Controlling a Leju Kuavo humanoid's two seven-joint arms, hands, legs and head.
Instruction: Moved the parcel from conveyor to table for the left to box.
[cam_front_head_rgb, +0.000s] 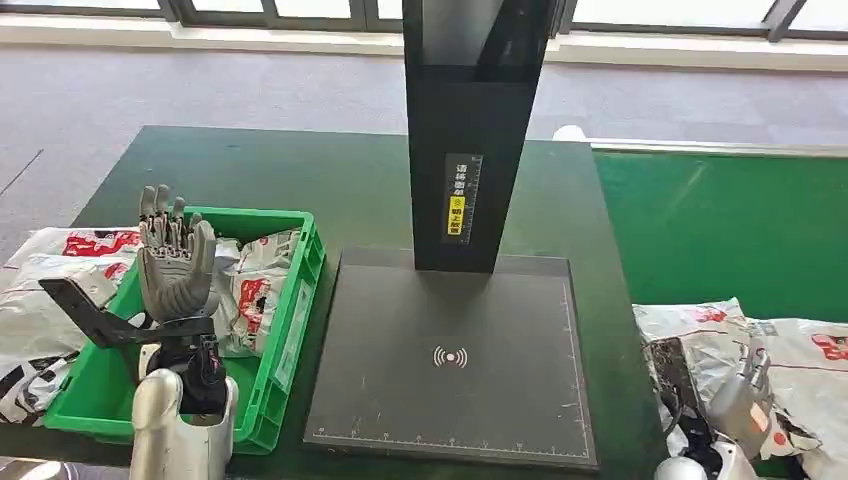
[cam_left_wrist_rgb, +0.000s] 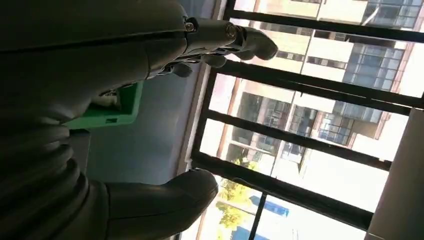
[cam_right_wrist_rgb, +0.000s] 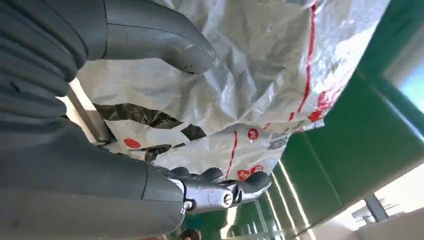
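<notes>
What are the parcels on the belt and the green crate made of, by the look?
Parcels: likely thin plastic film mailers, silvery-white with red print; creased and crinkled, glossy highlights in the right wrist view. Green crate: probably rigid moulded plastic, smooth, slightly shiny, with a stiff rim. Neither is certain from looks alone.

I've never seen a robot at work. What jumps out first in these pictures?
The left hand is raised, fingers apart and holding nothing, over a green crate of crinkly silver parcels. A tall black post rises from a dark scanning plate at the table's middle. At far right the right hand reaches onto a silver parcel by the green conveyor.
</notes>
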